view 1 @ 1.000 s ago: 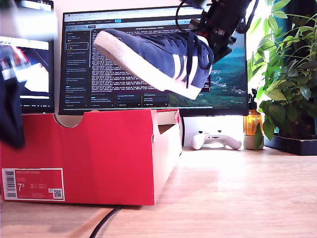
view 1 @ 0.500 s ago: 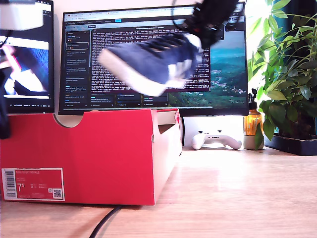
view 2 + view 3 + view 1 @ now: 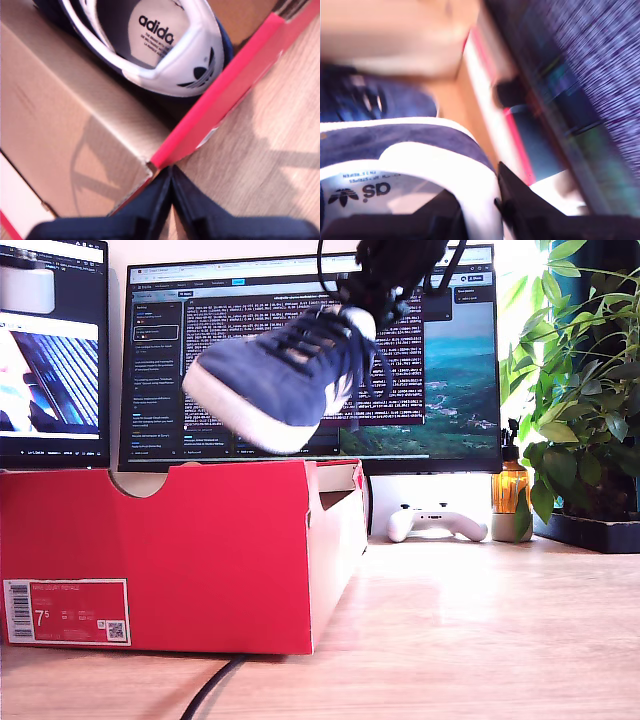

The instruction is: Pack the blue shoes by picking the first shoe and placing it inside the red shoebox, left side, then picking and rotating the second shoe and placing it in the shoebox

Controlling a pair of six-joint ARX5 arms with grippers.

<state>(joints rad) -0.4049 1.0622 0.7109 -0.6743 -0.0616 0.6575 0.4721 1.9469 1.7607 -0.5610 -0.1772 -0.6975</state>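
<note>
One blue shoe (image 3: pixel 290 380) hangs in the air above the red shoebox (image 3: pixel 180 550), toe pointing down toward the exterior view's left. My second gripper (image 3: pixel 385 285) holds it from above; the second wrist view shows that gripper (image 3: pixel 480 210) shut on the shoe's white heel collar (image 3: pixel 420 150). The other blue shoe (image 3: pixel 150 40) lies inside the box on its brown floor, and it also shows blurred as a shoe (image 3: pixel 365 100) below the held one. My first gripper (image 3: pixel 170 170) is shut on nothing, above the box's red rim (image 3: pixel 225 100). It is out of the exterior view.
A monitor (image 3: pixel 450 370) stands behind the box, with a second screen (image 3: pixel 50 350) at the exterior view's left. A white game controller (image 3: pixel 435 522), an amber bottle (image 3: pixel 510 490) and a leafy plant (image 3: pixel 580 390) sit at the exterior view's right. A black cable (image 3: pixel 215 685) runs under the box front.
The held shoe has swung toward the exterior view's left and turned, its toe dropping toward the box. The dark arm at the exterior view's left edge has gone out of the picture.
</note>
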